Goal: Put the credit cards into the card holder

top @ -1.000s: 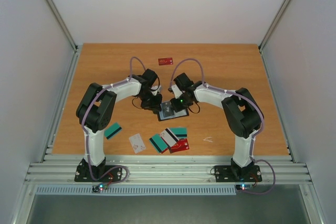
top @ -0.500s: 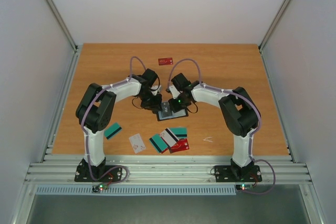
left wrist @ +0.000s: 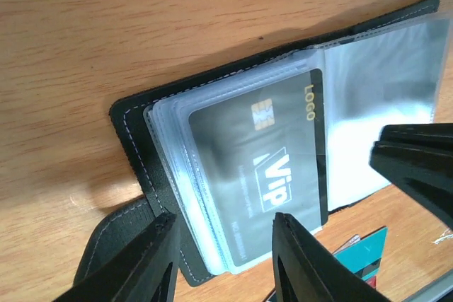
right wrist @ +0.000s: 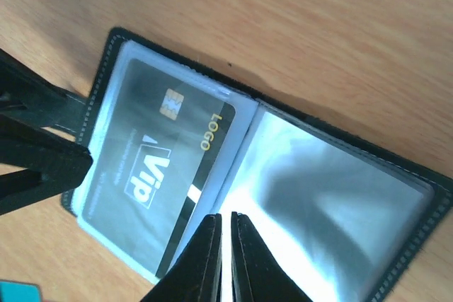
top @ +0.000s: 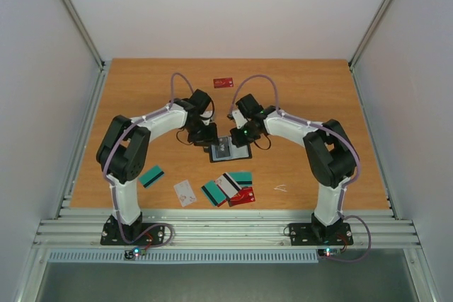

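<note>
Left arm's elbow swings outward compared with a second ago. The left claw (top: 209, 139) sits slightly back from the card holder (top: 231, 151), and its jaws, closed then, now stand apart. Right claw (top: 238, 141) is barely shifted. The holder looks to lie flatter on the table (top: 318, 104) than before.

Overhead view only: loose credit cards around the holder.
- red card (top: 224, 82) on its far side, well apart
- teal card (top: 152, 176) near-left of it
- white card (top: 185, 192) and an overlapping bunch (top: 230, 189) on its near side

Wrist views only: the holder (left wrist: 131, 139) is open, its clear sleeves fanned. A black VIP card (left wrist: 262, 167) with a gold chip sits in one sleeve.

Left wrist: left claw (left wrist: 226, 259) has its fingers (left wrist: 152, 259) spread. The sleeved card's near end shows between them, just ahead of the tips. Contact with the holder: cannot tell. Right claw's dark fingers (left wrist: 417, 167) enter over the holder's other half.

Right wrist: right claw (right wrist: 221, 259) has its fingers (right wrist: 202, 259) pressed nearly together, with only a sliver between them. Tips are at the holder's (right wrist: 396, 175) fold, beside the black card (right wrist: 163, 167). Whether a sleeve is pinched there: cannot tell.
</note>
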Controlling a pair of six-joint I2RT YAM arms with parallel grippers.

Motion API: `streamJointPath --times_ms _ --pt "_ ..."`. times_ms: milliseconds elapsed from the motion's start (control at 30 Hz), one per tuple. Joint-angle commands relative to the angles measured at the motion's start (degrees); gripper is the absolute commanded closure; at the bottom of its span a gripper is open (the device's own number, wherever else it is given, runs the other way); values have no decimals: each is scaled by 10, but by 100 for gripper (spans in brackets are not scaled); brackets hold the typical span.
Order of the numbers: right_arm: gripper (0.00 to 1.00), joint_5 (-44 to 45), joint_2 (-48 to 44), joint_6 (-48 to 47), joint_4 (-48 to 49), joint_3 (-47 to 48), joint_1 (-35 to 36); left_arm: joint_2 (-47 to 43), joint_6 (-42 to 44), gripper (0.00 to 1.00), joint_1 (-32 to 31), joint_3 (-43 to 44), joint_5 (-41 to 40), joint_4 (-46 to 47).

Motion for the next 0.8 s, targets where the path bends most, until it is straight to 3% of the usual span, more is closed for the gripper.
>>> streamJointPath --times_ms 0,367,767 --pt "92 -36 -50 34 9 -15 -16 -19 1 63 1 6 11 4" --pt "91 -155 -31 121 107 -53 -41 8 -26 63 7 6 48 31" --pt "89 -191 1 139 133 -71 -57 33 -27 59 11 13 59 25"
